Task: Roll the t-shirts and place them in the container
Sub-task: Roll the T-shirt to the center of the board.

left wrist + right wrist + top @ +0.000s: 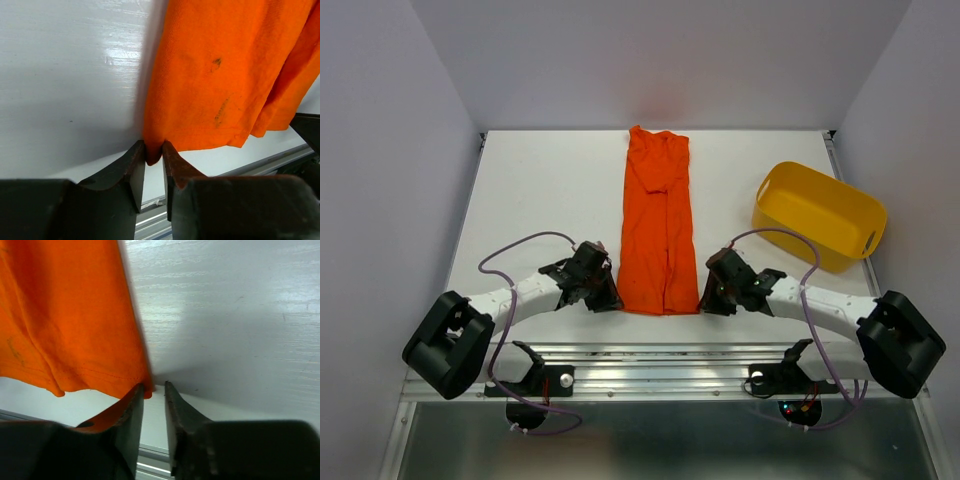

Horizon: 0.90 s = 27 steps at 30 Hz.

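The orange-red t-shirt [658,220] lies folded into a long narrow strip down the middle of the white table [540,190], its hem towards me. My left gripper [610,298] sits at the hem's near left corner. In the left wrist view that corner of the t-shirt [220,75] is pinched between the tips of the left gripper [153,150]. My right gripper [705,300] is at the near right corner. In the right wrist view the t-shirt [65,315] only brushes the inner fingertip [136,392], and the right gripper [154,387] shows a bare gap.
A yellow plastic tub [820,215] with handle slots stands at the right, beyond my right arm. The metal rail [660,355] at the table's near edge runs just on my side of both grippers. White walls enclose the table on three sides.
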{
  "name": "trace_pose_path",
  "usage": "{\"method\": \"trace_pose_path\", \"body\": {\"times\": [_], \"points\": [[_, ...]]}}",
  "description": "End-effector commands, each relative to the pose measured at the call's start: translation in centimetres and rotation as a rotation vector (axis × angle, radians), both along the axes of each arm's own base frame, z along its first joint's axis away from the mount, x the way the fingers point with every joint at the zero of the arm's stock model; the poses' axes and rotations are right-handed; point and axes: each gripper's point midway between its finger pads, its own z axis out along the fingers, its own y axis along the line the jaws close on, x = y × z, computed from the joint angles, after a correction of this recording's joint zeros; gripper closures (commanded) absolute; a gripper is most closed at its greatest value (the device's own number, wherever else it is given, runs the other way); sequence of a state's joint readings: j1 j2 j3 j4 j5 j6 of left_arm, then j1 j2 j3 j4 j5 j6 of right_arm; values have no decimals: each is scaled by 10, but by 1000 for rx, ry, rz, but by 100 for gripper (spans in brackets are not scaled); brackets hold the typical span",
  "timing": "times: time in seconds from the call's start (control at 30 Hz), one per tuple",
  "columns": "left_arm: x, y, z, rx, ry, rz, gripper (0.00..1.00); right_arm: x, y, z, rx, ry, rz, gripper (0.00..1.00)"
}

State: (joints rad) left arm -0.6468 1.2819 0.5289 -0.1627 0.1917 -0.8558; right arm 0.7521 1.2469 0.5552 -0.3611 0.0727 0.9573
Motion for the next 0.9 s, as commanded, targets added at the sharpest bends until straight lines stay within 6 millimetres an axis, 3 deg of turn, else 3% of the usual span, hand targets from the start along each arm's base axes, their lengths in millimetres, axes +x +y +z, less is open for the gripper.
{"method": "trace_pose_path", "body": {"times": [0.0,0.13,0.23,0.27,0.4,0.77,0.87], "points": [[-3,2,-5,2,4,5,72,6,5,0,28,-22,4,76],[-2,0,-2,-5,0,4,85,5,7,1,46,-21,1,83],[-1,-1,1,-5,-2,3,99,5,9,7,65,-27,-3,73],[0,-1,3,-3,-5,4,100,5,10,8,73,-29,-11,65],[1,-3,6,-5,-10,4,100,7,11,17,104,-48,-28,53],[2,-3,8,-3,-18,7,100,6,12,11,106,-36,-40,57],[2,-3,9,-5,-19,7,100,9,12,17,122,-54,-58,58]]}}
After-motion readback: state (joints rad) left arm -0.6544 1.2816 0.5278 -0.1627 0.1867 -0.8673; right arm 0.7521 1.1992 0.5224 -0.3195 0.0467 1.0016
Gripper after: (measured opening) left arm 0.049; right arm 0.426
